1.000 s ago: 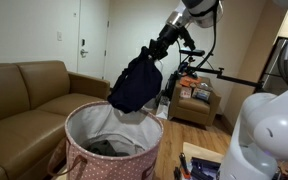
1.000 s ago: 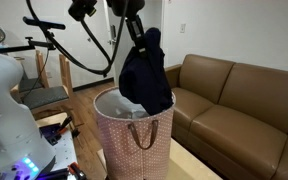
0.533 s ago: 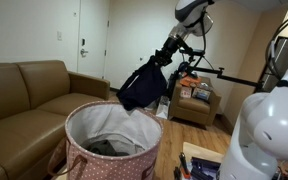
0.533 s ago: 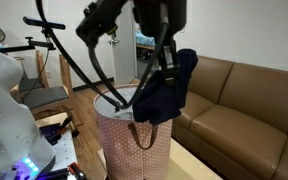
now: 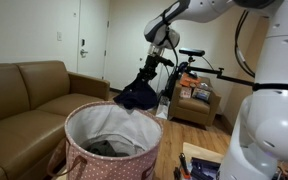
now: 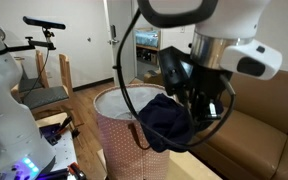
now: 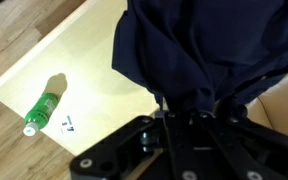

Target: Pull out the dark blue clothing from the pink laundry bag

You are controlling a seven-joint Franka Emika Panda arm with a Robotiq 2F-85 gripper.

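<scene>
The dark blue clothing (image 7: pixel 204 50) is plain navy, nearly black in its folds. The pink laundry bag (image 5: pixel 89 163) is pinkish-red outside with a fine pale dotted pattern. Its lining (image 5: pixel 109 122) is white, and a grey cloth (image 5: pixel 109 147) lies inside. The sofa (image 5: pixel 24 90) is brown, the bottle (image 7: pixel 44 103) green, standing on a pale yellowish wood surface (image 7: pixel 84 45).

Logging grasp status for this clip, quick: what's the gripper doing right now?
Gripper: closed on the dark blue clothing, which hangs from it outside the pink laundry bag.
</scene>
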